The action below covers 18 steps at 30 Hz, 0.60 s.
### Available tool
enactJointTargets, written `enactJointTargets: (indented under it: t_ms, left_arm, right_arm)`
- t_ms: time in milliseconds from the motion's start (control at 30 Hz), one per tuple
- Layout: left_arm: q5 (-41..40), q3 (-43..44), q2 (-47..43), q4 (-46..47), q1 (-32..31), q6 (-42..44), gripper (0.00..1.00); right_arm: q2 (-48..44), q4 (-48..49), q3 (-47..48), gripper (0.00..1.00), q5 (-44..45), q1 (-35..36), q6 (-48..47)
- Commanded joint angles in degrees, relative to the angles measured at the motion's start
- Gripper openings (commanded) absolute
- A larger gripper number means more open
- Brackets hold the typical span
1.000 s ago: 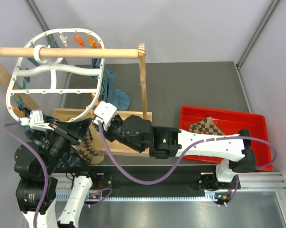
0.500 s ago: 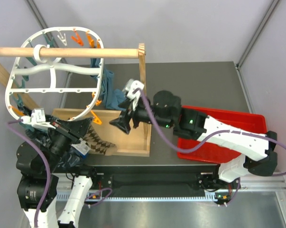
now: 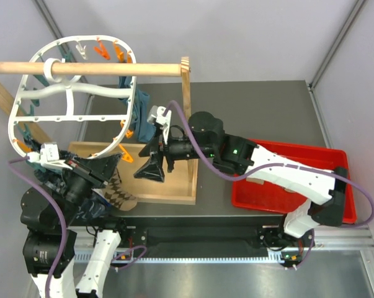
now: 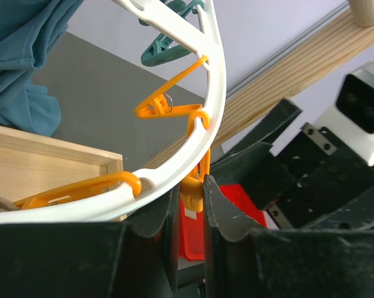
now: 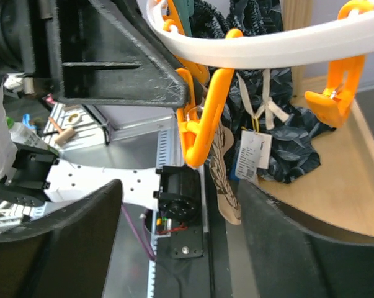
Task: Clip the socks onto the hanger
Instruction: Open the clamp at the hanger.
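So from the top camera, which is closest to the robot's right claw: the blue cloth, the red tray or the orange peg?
1. Orange peg, just left of the right gripper.
2. Blue cloth, behind it.
3. Red tray, far off to the right.

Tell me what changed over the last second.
The right pincer opened and drew back rightward from the lower rim of the hanger, leaving the argyle sock hanging there. The left pincer stayed shut on the orange peg; hanger and wooden stand kept their places.
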Motion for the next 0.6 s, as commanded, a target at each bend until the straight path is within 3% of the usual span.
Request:
enactJointTargets:
  t_ms: [0,300,567]
  left_arm:
    - [0.4,0.1,-0.4,5.1,0.2,0.8,0.00]
    - [0.3,0.2,-0.5,5.5,0.2,0.4,0.00]
    - [0.6,0.4,-0.4,5.8,0.2,0.3,0.00]
  right_arm:
    - [2.2,3.9,4.1,0.72,-3.6,-0.7,3.2]
    - [5.3,7.5,7.0,0.51,-5.1,-0.8,6.6]
    - [6.2,11.2,6.5,0.43,-5.1,-0.8,7.2]
